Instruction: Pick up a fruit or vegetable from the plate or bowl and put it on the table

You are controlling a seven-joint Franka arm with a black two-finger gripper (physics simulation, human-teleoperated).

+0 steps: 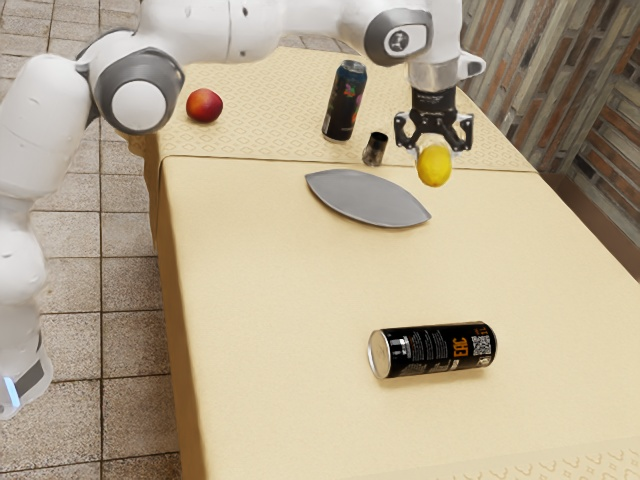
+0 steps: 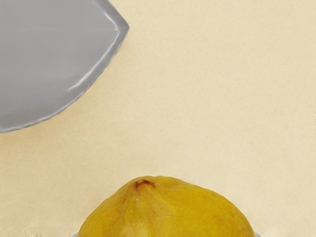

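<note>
Grasping a yellow lemon (image 1: pixel 435 169), the hand (image 1: pixel 434 153) points downward with its fingers pressed against the fruit from two sides. The lemon is off the grey plate (image 1: pixel 367 198) and out over the counter (image 1: pixel 270 290), near one of the plate's pointed ends; whether its underside meets the cloth cannot be determined. In the wrist view the fruit's brownish tip is exposed, and bare cloth lies between it and the plate's rim. The plate rests on the counter and holds nothing.

Other items noted: a black can (image 1: pixel 433 350) lying on its side, well apart from the plate; a dark, colourfully printed can (image 1: pixel 345 101) standing upright; a small dark-topped shaker (image 1: pixel 375 149) between that can and the hand; and a red fruit (image 1: pixel 204 106) near the counter's edge, toward the exterior view's left.
</note>
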